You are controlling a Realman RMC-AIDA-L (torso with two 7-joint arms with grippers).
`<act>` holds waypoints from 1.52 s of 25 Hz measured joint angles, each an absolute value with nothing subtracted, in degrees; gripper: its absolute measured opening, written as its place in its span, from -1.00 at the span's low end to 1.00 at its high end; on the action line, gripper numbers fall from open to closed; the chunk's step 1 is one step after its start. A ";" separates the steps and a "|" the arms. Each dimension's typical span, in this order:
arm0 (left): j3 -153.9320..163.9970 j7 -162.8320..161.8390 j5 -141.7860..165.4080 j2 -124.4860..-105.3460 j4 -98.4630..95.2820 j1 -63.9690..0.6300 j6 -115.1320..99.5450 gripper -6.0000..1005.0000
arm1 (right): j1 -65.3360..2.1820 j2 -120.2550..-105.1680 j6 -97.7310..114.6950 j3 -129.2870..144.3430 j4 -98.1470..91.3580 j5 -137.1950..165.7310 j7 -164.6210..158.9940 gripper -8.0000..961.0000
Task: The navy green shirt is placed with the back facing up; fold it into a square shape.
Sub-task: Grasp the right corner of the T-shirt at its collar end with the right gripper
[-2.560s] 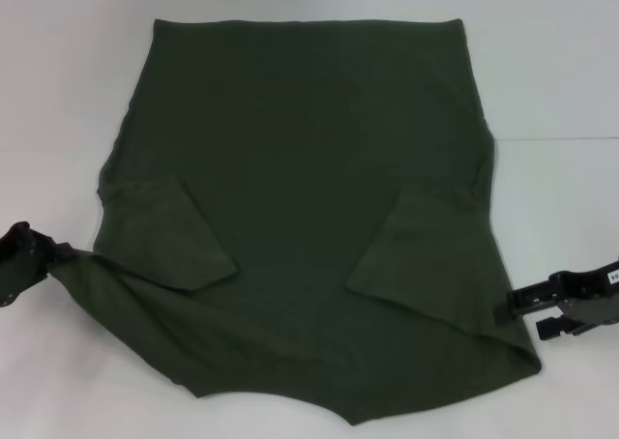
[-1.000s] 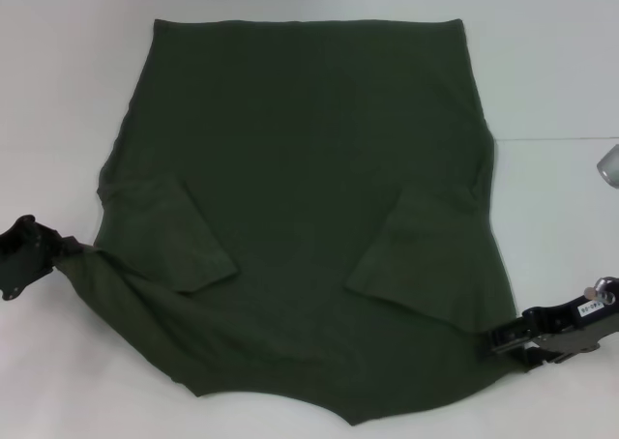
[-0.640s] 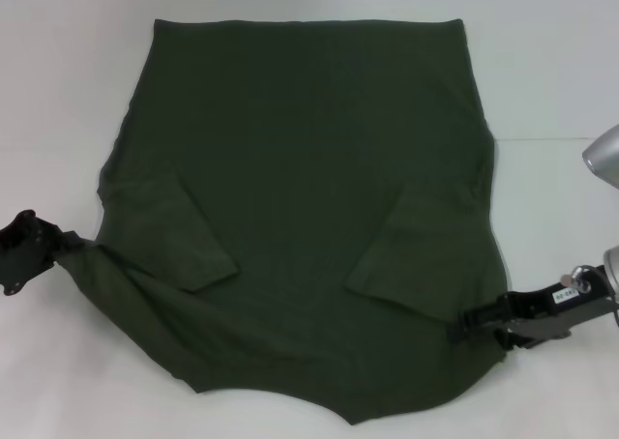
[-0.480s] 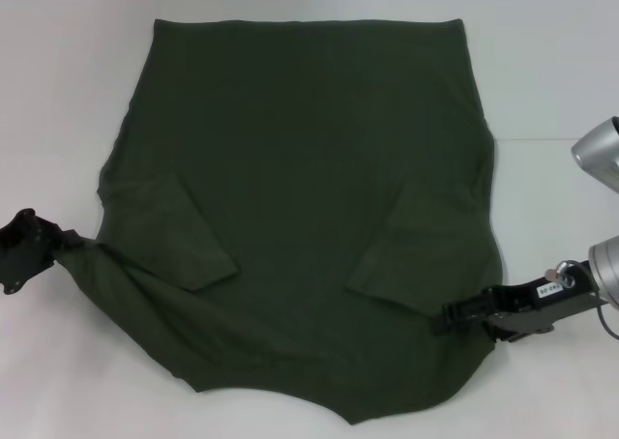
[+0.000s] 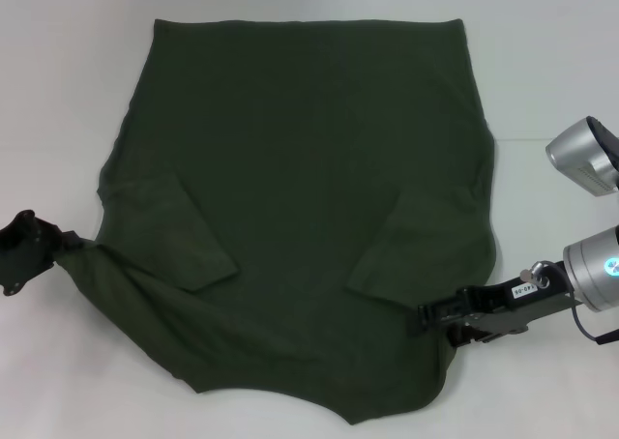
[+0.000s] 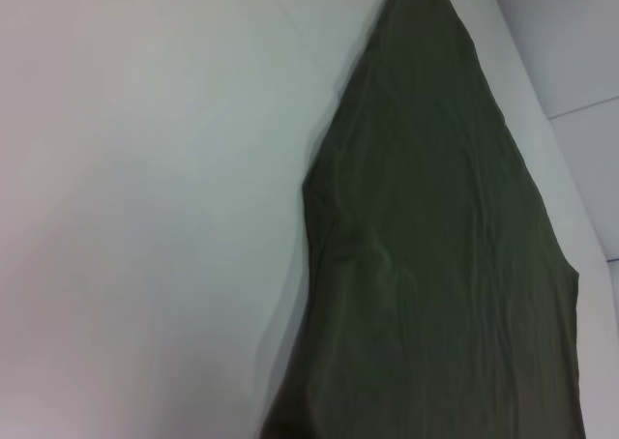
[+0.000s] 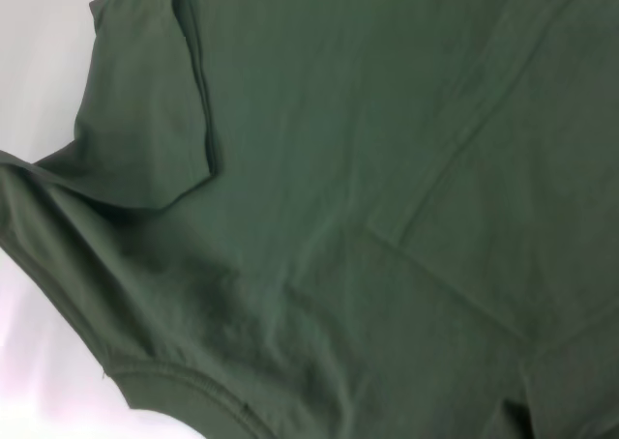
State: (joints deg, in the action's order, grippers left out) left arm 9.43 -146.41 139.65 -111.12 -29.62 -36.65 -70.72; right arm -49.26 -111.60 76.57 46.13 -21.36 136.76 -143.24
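The navy green shirt (image 5: 300, 207) lies spread back-up on the white table (image 5: 58, 72), both sleeves already folded inward, body folds still to come. The left gripper (image 5: 24, 250) pinches its near-left corner; the right gripper (image 5: 435, 315) appears clamped on the near-right edge, dragged inward.

My head camera looks steeply down on the whole navy green shirt (image 5: 300, 217). Both my wrist cameras sit close over that shirt, at opposite near corners; all views share it.
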 joint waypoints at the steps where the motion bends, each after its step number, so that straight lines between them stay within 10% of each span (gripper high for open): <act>1: 9.43 -146.41 139.65 -111.12 -29.62 -36.65 -70.72 -0.98 | -49.20 -111.46 76.60 46.07 -21.36 136.75 -143.27 0.72; 38: 9.42 -145.63 139.57 -111.22 -29.53 -36.56 -70.97 -0.98 | -47.55 -110.07 77.47 37.30 -21.32 136.68 -144.39 0.49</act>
State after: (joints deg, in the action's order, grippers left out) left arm 9.42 -145.63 139.57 -111.22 -29.53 -36.56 -70.97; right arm -47.55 -110.07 77.47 37.30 -21.32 136.68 -144.39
